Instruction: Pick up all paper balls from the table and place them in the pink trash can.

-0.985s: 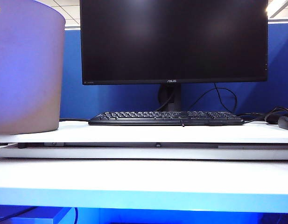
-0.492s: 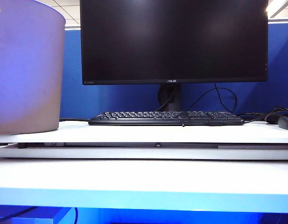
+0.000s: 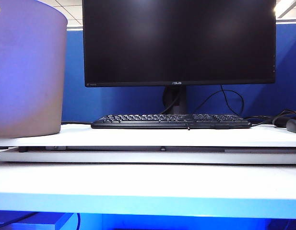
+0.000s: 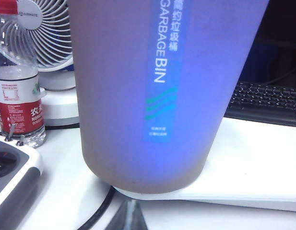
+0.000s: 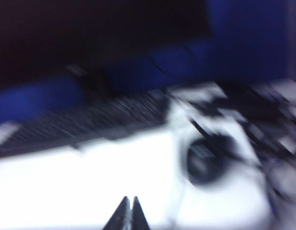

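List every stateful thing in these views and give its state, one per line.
pink trash can: upright on the table
monitor: screen dark
water bottle: upright, capped
fan: upright; running or not, cannot tell
left gripper: almost shut, nothing visible in it
right gripper: shut, empty, view blurred
paper balls: none in view

One pink trash can (image 3: 28, 72) stood on the counter (image 3: 148, 184). There was one monitor (image 3: 179, 40), one keyboard (image 3: 171, 120) and one mouse (image 3: 294, 125). The left wrist view added one water bottle (image 4: 17, 81), one white fan (image 4: 47, 38) and one remote controller (image 4: 11, 167). Two tools showed, one per wrist view: the left tool (image 4: 128, 215) and the right tool (image 5: 127, 215), each with its tips together or nearly so. No paper balls could be counted in any view.
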